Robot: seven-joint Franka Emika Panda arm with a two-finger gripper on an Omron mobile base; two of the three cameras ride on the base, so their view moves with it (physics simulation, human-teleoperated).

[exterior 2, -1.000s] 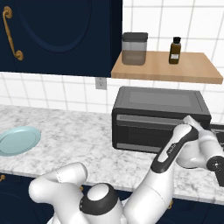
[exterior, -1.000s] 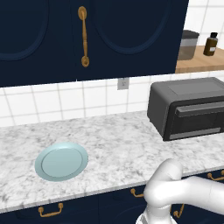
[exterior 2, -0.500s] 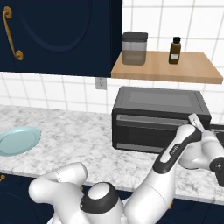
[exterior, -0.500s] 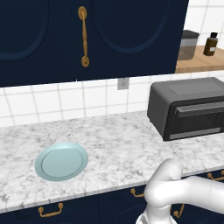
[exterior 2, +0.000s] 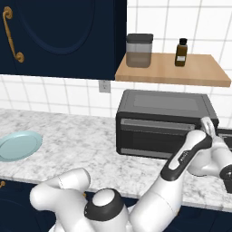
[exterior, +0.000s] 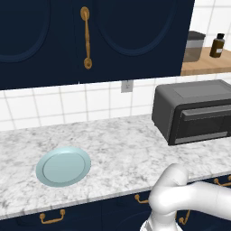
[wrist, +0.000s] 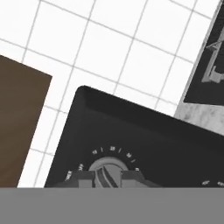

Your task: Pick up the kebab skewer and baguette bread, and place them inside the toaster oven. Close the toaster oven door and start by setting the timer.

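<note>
At the right of the frame, the gripper [wrist: 107,177] pinches the timer dial [wrist: 108,168] on the closed toaster oven [exterior 2: 161,121]; the light blue plate [exterior: 63,165] sits bare at lower left.

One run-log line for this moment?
stage: setting timer | toaster oven door: closed | tool: shut on timer dial | plate: empty

Tiny white numerals ring the toaster oven [wrist: 144,140] timer dial [wrist: 108,168], too blurred to read.
</note>
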